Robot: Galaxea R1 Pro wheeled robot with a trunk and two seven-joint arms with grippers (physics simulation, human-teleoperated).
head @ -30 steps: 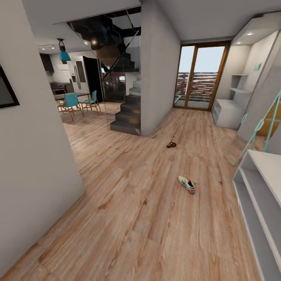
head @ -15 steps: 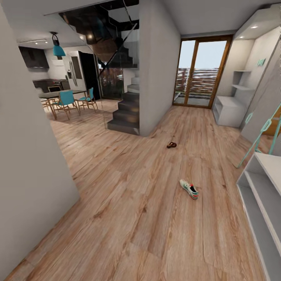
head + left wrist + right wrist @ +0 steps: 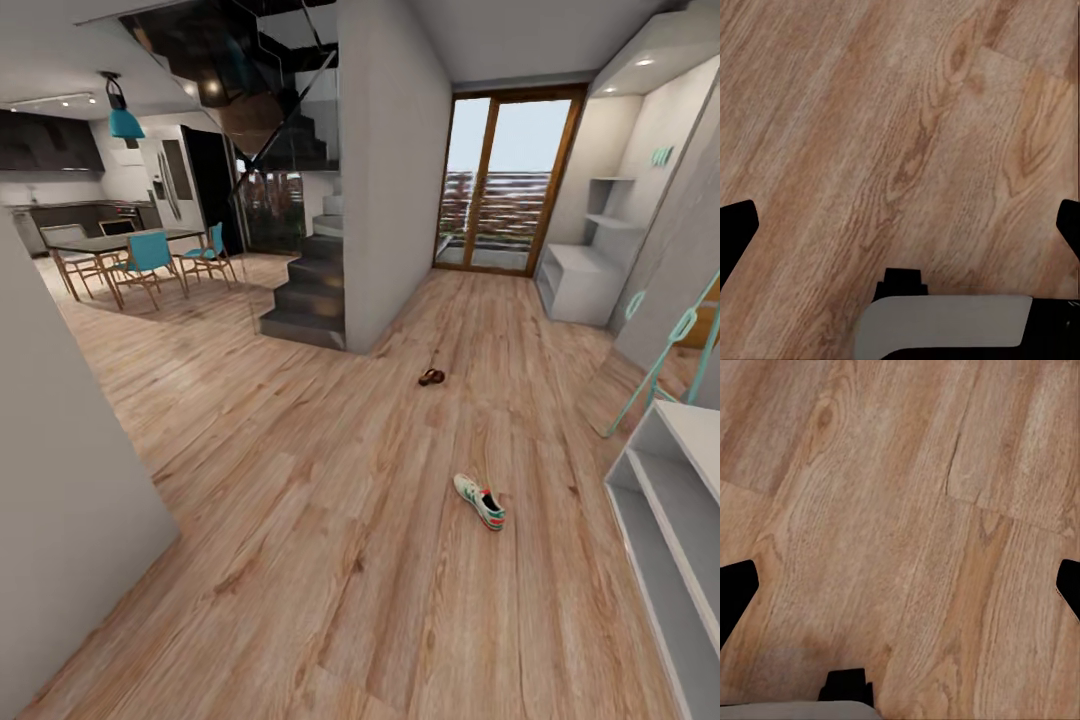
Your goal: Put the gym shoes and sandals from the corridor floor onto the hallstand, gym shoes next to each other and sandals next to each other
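Corridor floor [image 3: 330, 520] has slid as I swung my view: gym shoe [image 3: 480, 500] and sandal [image 3: 431, 377] lie ahead, rack [image 3: 668, 520] beside. Both end effectors [image 3: 900, 225] [image 3: 900, 585] spread, empty.

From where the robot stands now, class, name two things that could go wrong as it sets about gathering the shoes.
1. One gym shoe and one sandal lie apart on the corridor floor; their partners might get overlooked.
2. The pale-grey shelf unit stands close on the right, so turning toward the shoe could clip it.
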